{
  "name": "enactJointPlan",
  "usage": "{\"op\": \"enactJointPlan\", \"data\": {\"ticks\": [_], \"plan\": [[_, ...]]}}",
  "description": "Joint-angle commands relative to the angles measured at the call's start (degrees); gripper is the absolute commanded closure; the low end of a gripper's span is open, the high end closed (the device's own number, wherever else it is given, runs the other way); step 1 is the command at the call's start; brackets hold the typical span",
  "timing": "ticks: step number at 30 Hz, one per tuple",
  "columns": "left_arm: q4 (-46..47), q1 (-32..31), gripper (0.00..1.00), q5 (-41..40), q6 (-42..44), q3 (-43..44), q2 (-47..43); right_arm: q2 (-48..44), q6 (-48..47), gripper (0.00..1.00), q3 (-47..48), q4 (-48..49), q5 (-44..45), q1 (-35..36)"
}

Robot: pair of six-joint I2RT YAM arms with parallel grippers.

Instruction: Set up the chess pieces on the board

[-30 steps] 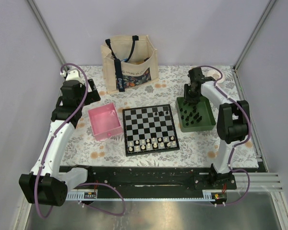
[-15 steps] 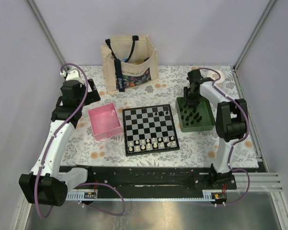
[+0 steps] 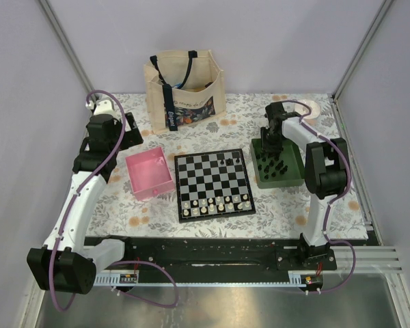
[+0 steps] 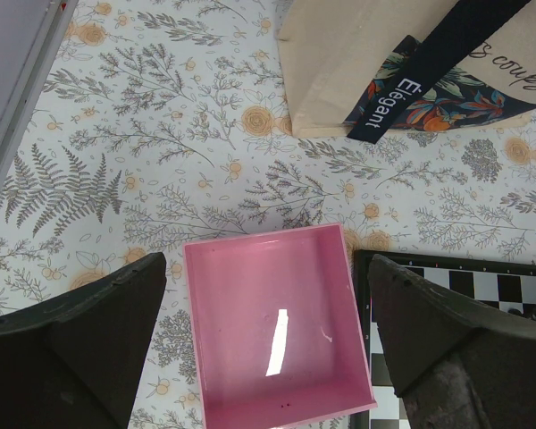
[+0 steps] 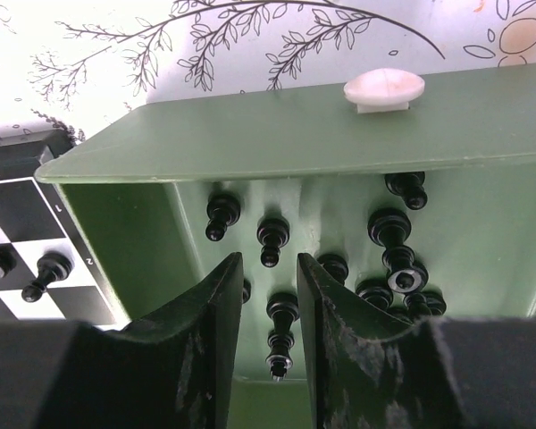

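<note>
The chequered board (image 3: pixel 205 179) lies mid-table. White pieces (image 3: pixel 215 203) fill its near rows, and a few black chess pieces (image 3: pixel 227 161) stand at its far right. Several more black pieces (image 3: pixel 276 164) stand and lie in the green tray (image 3: pixel 295 175). My right gripper (image 3: pixel 268 150) reaches down into that tray. In the right wrist view its fingers (image 5: pixel 268 268) stand narrowly apart either side of a black piece (image 5: pixel 283 335) without touching it. My left gripper (image 4: pixel 268 268) hangs wide open and empty above the pink tray (image 4: pixel 277 331).
A cloth tote bag (image 3: pixel 184 89) stands at the back. The empty pink tray (image 3: pixel 150 175) lies left of the board. A white round thing (image 3: pixel 308 109) lies behind the green tray. A white oval bit (image 5: pixel 384 88) sits on the tray's far rim (image 5: pixel 277 134).
My right gripper has sunk slightly lower into the green tray. The left arm has not moved.
</note>
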Motion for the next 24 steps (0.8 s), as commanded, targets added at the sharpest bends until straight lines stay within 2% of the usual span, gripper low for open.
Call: {"op": "enactJointPlan", "data": {"ticks": [1,24], "plan": [[1.7,0.1,0.01,0.2,0.6,0.6,-0.1,0.6,0.1,0.61,0.8,0.3,-1.0,0.6],[1.7,0.2,0.01,0.2,0.7,0.6,-0.5,2.5,0.6,0.65,3.6,-2.6,0.7,1.0]]}}
